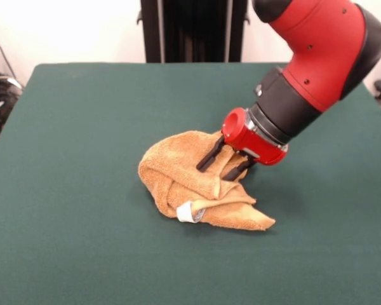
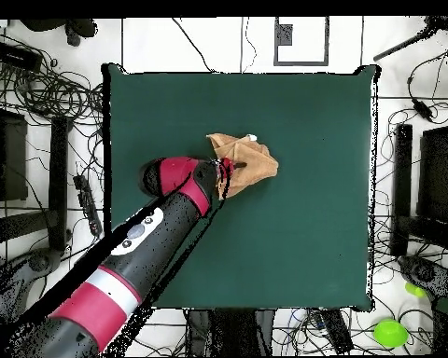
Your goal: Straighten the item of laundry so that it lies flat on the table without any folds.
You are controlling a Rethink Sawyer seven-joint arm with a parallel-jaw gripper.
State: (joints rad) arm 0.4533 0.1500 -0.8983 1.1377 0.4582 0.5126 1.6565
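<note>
The towel (image 1: 200, 184) is lying crumpled in a heap on the table (image 1: 82, 127), close to the middle of the green cloth and well apart from every edge. Several layers are folded over each other, and one pointed corner is sticking out at the front right of the heap.

The gripper (image 1: 223, 163) is coming down at a slant onto the top of the heap. Its two black fingers (image 1: 209, 155) are standing apart, and both tips are touching or pressing into the terry. From the front view I cannot tell if any cloth is already between them, so I am reading it as not yet closed on the towel. In the overhead view the fingers reach to about the middle of the towel.

To do this step well, I think the gripper should be taking only one layer near a border band, not the whole bundle. Then it should be pulling outward, low over the table, so the rest is dragging open and not lifting in a lump.

A small white tag (image 1: 187, 211) is showing at the front of the heap. Any writing on it is too small to read, and no brand is visible on the towel.
</note>
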